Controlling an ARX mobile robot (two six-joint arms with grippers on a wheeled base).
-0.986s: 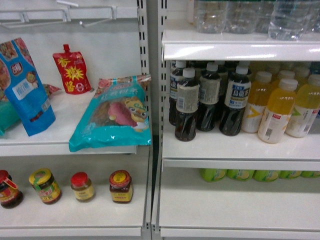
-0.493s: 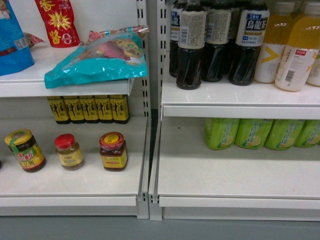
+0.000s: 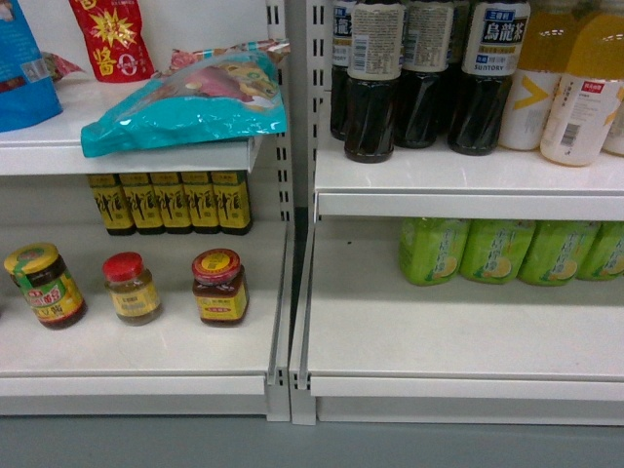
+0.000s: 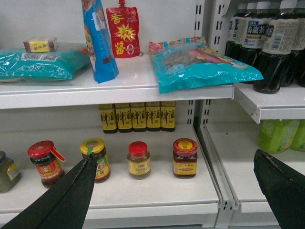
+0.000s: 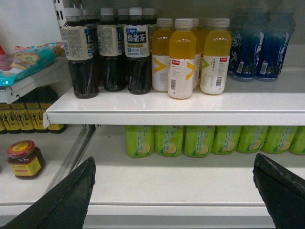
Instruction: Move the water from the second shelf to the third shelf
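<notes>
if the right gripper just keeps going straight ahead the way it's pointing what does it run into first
Probably the row of green bottles at the back of the lower shelf. The open right gripper points over that shelf's bare front, under the upper shelf's edge. Depth is unclear, so it might clip that edge if angled higher.

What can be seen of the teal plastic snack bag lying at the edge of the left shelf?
The teal plastic snack bag is a glossy, puffed pouch with a clear window showing reddish-brown contents and a cartoon print. It lies flat on the white left shelf, its sealed front edge overhanging the lip above the row of yellow-labelled dark bottles. In the left wrist view its right corner pokes past the upright toward the dark tea bottles. Neither gripper touches it.
</notes>
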